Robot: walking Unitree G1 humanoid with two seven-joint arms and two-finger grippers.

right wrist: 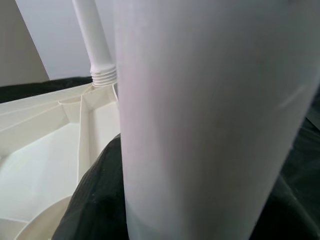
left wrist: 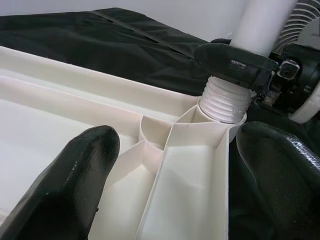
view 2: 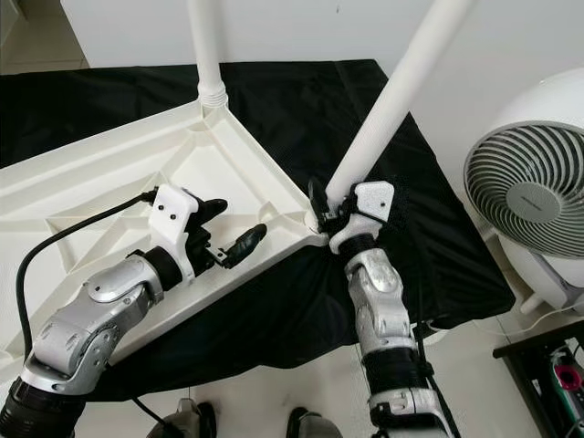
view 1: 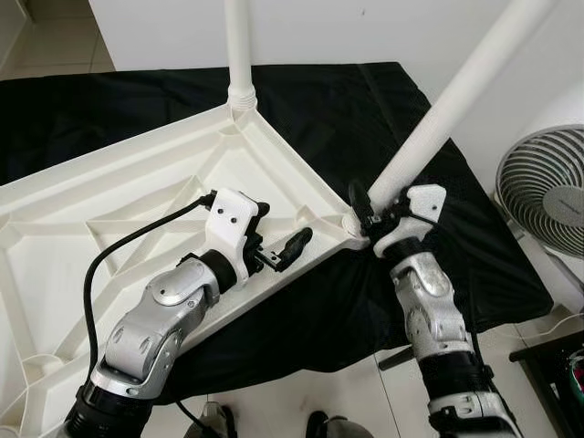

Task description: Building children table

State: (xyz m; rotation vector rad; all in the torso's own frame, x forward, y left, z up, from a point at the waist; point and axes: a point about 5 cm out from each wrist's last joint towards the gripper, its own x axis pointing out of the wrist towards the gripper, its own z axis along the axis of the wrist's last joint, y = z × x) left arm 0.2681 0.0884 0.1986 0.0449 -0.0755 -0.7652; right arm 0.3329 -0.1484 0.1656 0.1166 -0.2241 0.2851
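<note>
- I have the white moulded plastic tabletop (view 1: 137, 201) lying upside down, ribbed underside up, on a black cloth (view 1: 347, 100) spread over a table.
- A white tubular plastic leg (view 1: 239, 46) already stands in the far corner socket; a second white tubular leg (view 1: 438, 119) leans into the near corner socket (left wrist: 220, 107), its threaded end showing at the rim.
- My right gripper (view 1: 370, 214) is clamped around that second leg just above the threads, black fingers (left wrist: 235, 60) wrapped on the tube.
- My left gripper (view 1: 278, 242) is spread wide, straddling the tabletop's edge rib beside that corner; whether its fingers (left wrist: 75, 175) actually touch the rib I cannot tell.
- Handling, as I judge it: the leg is light, stiff and smooth, so it may slip in the pads when twisted; gripping low near the threads gives best control.
- The tabletop looks light enough to slide on the cloth, so bracing the rim near the socket seems wise.
- A white round fan (view 1: 547, 192) stands to my right, well apart.
</note>
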